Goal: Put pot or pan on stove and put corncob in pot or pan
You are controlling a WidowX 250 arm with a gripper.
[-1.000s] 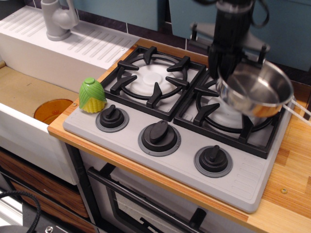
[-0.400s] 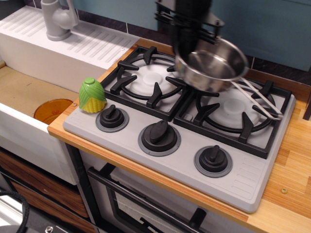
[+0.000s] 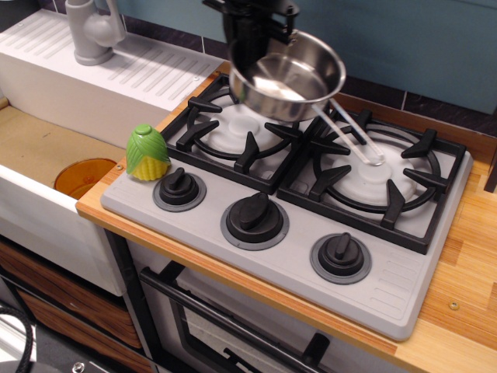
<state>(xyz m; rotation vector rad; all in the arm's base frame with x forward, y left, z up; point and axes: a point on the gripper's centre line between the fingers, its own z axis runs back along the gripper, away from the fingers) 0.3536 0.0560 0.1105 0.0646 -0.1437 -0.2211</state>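
The shiny steel pan (image 3: 289, 74) hangs in the air above the back of the left burner, its wire handle (image 3: 351, 136) pointing right and down over the right burner. My black gripper (image 3: 247, 43) comes down from the top and is shut on the pan's left rim. The grey two-burner stove (image 3: 303, 183) lies below with black grates and three knobs. The corncob (image 3: 147, 154), yellow with green husk, stands upright on the stove's front left corner, well left and in front of the gripper.
A white sink with a grey faucet (image 3: 92, 29) is at the left, with an orange disc (image 3: 84, 176) in the basin. A wooden counter (image 3: 470, 256) borders the stove at the right. An oven door handle (image 3: 233, 330) is below.
The gripper has carried the pan leftward, from above the right burner to above the left burner, and somewhat higher.
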